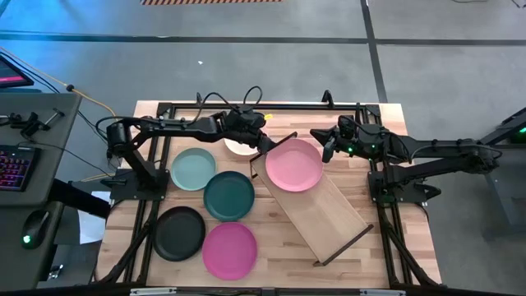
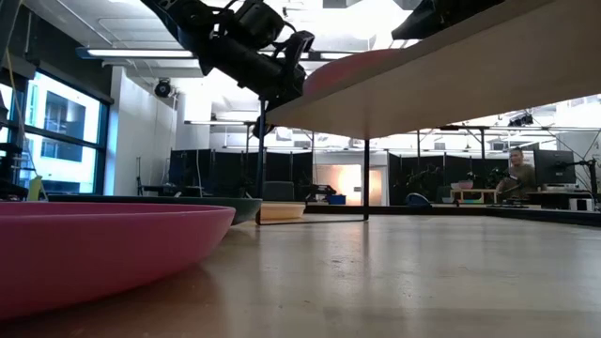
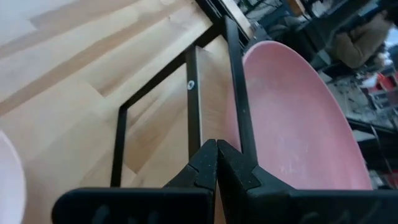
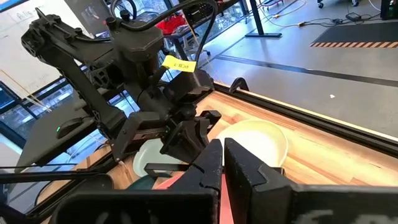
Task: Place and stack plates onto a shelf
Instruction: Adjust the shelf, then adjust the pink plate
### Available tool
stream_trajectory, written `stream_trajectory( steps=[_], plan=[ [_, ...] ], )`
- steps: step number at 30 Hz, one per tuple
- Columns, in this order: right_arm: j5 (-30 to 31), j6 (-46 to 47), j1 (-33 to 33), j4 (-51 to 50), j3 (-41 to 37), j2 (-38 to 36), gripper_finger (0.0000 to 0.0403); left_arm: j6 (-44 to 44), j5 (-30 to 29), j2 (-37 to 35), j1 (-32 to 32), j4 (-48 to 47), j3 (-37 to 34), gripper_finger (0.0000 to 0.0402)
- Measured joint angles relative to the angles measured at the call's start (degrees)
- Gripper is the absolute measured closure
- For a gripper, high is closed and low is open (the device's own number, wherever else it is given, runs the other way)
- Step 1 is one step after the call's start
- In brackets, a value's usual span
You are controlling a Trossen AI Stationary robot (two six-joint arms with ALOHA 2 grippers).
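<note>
The shelf (image 1: 325, 210), a light wood board with dark end frames, stands slantwise across the table. A light pink plate (image 1: 293, 164) lies on its far-left end. The cream plate (image 1: 240, 149) lies flat on the table beside that end, partly under my left arm. My left gripper (image 1: 265, 141) is shut, with its tips right at the shelf's dark end frame (image 3: 233, 74), next to the pink plate (image 3: 292, 118). My right gripper (image 1: 327, 150) hovers shut just past the pink plate's right rim, holding nothing. My left gripper comes slanting down from the table's left, its shut fingertips (image 3: 205, 163) against or just short of the shelf's end frame. Whether they touch the frame or the pink plate cannot be told from these views.
Pale teal (image 1: 193, 168), dark green (image 1: 229, 195), black (image 1: 179, 233) and magenta (image 1: 229, 250) plates lie flat on the table left of the shelf. The board's near-right half is bare. A person sits at a desk (image 2: 516, 174) far behind the table.
</note>
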Motion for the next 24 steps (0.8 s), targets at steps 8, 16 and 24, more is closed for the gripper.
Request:
stream_trajectory(
  steps=[8,16,24],
  plan=[
    [-0.08,4.67,0.0,-10.24,0.0,0.0,0.0402,2.37,1.03,-0.94,1.64,-0.31,0.0,0.0401],
    [9.45,18.73,-0.81,-23.09,-0.02,0.3,0.0402,6.03,-0.28,-8.04,8.08,-0.27,0.0,0.0401],
    [1.48,18.99,-3.48,-23.82,-0.02,7.07,0.0402,18.03,1.14,-23.23,9.55,-0.35,0.02,0.0401]
  ],
)
